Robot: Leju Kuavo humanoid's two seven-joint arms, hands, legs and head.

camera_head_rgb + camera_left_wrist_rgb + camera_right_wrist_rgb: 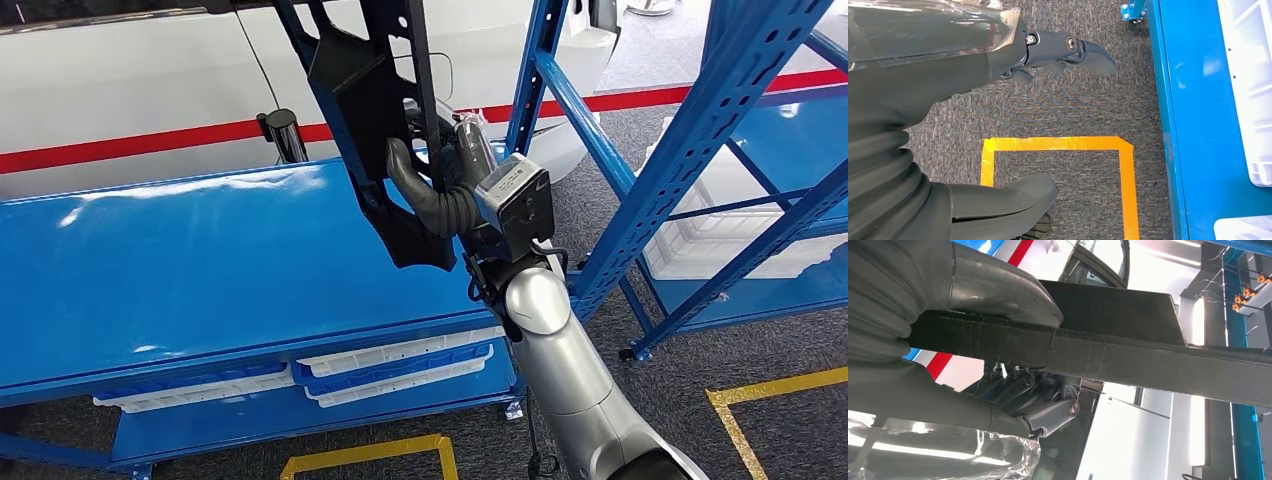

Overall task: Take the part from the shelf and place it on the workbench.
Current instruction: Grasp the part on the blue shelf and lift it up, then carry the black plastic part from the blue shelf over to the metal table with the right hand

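My right hand holds a long black part upright in the air, above the right end of the blue workbench. The part's lower end hangs just over the bench top and its upper end runs out of the picture. Seen from the right wrist, the thumb presses on one side of the black part and the fingers wrap the other side. My left hand hangs over the carpet with fingers apart and nothing in it.
A blue shelf rack stands to the right, with a white tray on its low shelf. White trays lie under the workbench. A white car body with a red stripe stands behind. Yellow tape marks the carpet.
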